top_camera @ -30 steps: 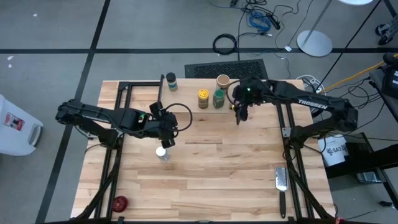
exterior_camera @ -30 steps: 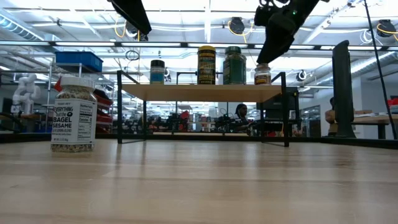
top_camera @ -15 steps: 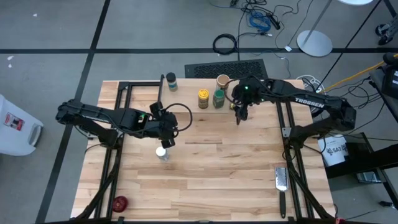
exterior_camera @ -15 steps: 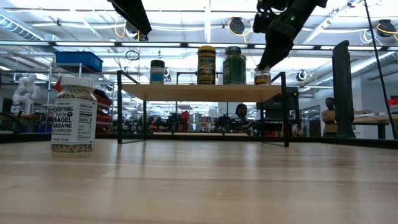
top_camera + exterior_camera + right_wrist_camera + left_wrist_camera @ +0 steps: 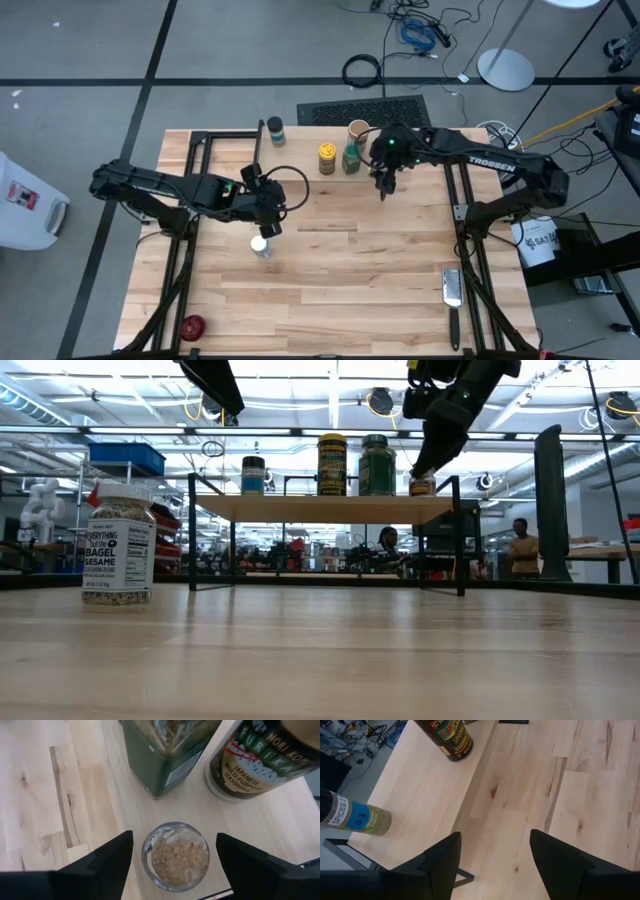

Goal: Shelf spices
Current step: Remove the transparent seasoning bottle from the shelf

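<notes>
Left to right in the high view, operator. Small red round object point(image 5: 192, 325) sits lower left of the frame, near the table's front edge. Your left gripper point(image 5: 268, 213) hangs centre-left, just above the white-capped clear jar of seeds point(image 5: 260, 245), which stands on the light wooden table point(image 5: 330, 290), not on the shelf. In the low view that jar point(image 5: 120, 555) is at far left, upright, well apart from the rack. Left wrist view shows the left fingers point(image 5: 437, 862) spread wide with bare wood between them, so it's open and empty.

The low shelf with a light plank top on thin black legs point(image 5: 320, 507) sits mid-frame in the low view. On it, left to right: dark-lidded clear jar with a blue label point(image 5: 253, 475), yellow jar point(image 5: 332, 464), green-lidded jar point(image 5: 377, 465), then a small short clear jar of tan powder point(image 5: 422, 484) at the right end. All four upright.

Your right gripper point(image 5: 385, 183) is upper centre-right in the high view, over that right end of the shelf. The right wrist view has its fingers point(image 5: 107, 860) parted either side of the tan-powder jar point(image 5: 175, 856), not touching it, open. Green jar point(image 5: 165, 750) and a dark-labelled jar point(image 5: 255, 755) stand just behind.

Flat metal grater with a black handle point(image 5: 453, 295) lies lower right.
</notes>
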You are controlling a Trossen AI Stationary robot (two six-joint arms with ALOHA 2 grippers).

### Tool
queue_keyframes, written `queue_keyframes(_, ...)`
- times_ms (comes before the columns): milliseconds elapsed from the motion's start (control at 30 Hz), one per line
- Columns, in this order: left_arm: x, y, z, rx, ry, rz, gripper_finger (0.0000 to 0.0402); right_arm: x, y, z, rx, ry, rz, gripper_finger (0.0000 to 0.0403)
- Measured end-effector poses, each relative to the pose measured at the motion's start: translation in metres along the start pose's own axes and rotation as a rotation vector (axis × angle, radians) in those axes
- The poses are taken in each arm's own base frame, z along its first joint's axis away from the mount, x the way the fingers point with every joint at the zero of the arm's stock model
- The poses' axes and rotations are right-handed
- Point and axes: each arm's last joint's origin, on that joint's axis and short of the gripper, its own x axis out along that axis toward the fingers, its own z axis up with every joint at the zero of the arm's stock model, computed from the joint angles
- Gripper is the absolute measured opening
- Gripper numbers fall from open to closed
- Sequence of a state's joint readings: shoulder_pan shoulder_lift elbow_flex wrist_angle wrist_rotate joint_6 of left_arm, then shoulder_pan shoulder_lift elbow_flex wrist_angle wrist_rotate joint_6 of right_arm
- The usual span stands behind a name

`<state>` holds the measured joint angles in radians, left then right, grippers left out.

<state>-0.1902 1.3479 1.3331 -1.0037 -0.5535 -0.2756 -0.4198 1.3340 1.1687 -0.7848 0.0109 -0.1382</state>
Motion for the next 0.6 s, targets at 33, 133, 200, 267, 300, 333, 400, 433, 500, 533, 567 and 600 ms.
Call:
queue_keyframes(33,0.0001,0.0000,-0.0001,0.000,0.000,0.000,0.0247,-0.0005,0.0000,0.0000,0.008,-0.002,0.000,0.0263)
queue_keyframes(133,0.0001,0.0000,-0.0001,-0.001,0.000,0.000,0.0247,-0.0018,0.0001,0.0000,0.027,-0.007,0.003,0.0247)
queue_keyframes(200,0.0000,0.0000,-0.0001,-0.002,0.000,0.000,0.0247,-0.0020,0.0003,-0.0002,0.029,-0.006,0.008,0.0236)
queue_keyframes(267,0.0001,0.0000,-0.0001,-0.003,0.000,0.000,0.0247,-0.0020,0.0004,-0.0005,0.029,-0.003,0.009,0.0223)
queue_keyframes(300,0.0000,0.0000,0.0000,-0.003,0.000,0.000,0.0247,-0.0020,0.0003,-0.0005,0.031,-0.003,0.010,0.0216)
queue_keyframes(333,0.0001,0.0000,-0.0001,-0.003,0.000,0.000,0.0247,-0.0020,0.0003,-0.0005,0.036,-0.003,0.009,0.0208)
queue_keyframes(400,0.0000,0.0000,-0.0001,-0.002,0.000,0.000,0.0247,-0.0020,0.0003,-0.0005,0.044,-0.003,0.009,0.0193)
queue_keyframes(433,0.0001,0.0000,-0.0001,-0.002,0.000,0.000,0.0247,-0.0020,0.0003,-0.0004,0.044,-0.004,0.010,0.0185)
queue_keyframes(500,0.0001,0.0000,-0.0001,-0.002,0.000,0.000,0.0247,-0.0020,0.0004,-0.0004,0.044,-0.004,0.010,0.0171)
queue_keyframes(533,0.0001,0.0000,-0.0001,-0.002,0.000,0.000,0.0247,-0.0020,0.0004,-0.0004,0.045,-0.004,0.010,0.0166)
queue_keyframes(567,0.0001,0.0000,-0.0001,-0.002,0.000,0.000,0.0247,-0.0021,0.0004,-0.0004,0.047,-0.004,0.010,0.0162)
queue_keyframes(600,0.0001,0.0000,-0.0001,-0.002,0.000,0.000,0.0247,-0.0021,0.0004,-0.0004,0.048,-0.004,0.010,0.0162)
